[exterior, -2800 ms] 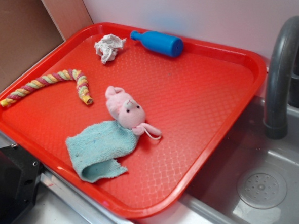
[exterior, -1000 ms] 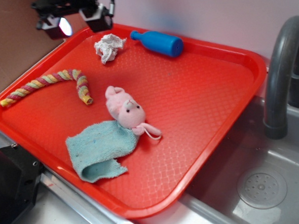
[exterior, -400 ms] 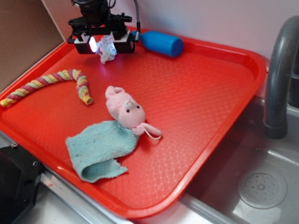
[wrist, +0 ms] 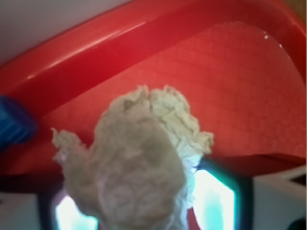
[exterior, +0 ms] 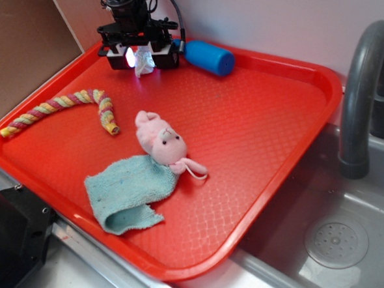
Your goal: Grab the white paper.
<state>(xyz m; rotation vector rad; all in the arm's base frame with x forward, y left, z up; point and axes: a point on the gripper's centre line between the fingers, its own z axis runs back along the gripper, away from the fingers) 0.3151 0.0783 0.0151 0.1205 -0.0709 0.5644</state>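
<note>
My gripper (exterior: 142, 58) straddled the white paper (exterior: 144, 62), jaws apart; apparently untouched; next: close firmly, lift.

The white paper (wrist: 139, 158) fills the middle of my view, a crumpled wad with ragged edges, its near part blurred and in shadow and its far wrinkles brightly lit. Low on either side of it stand my two fingers (wrist: 213, 201), with lit pale-teal faces, and the wad sits between them. Beyond the paper runs the red tray (wrist: 240, 81) with its raised rim, and left of the paper, against that rim, a bit of a blue object (wrist: 13, 127) shows.
</note>
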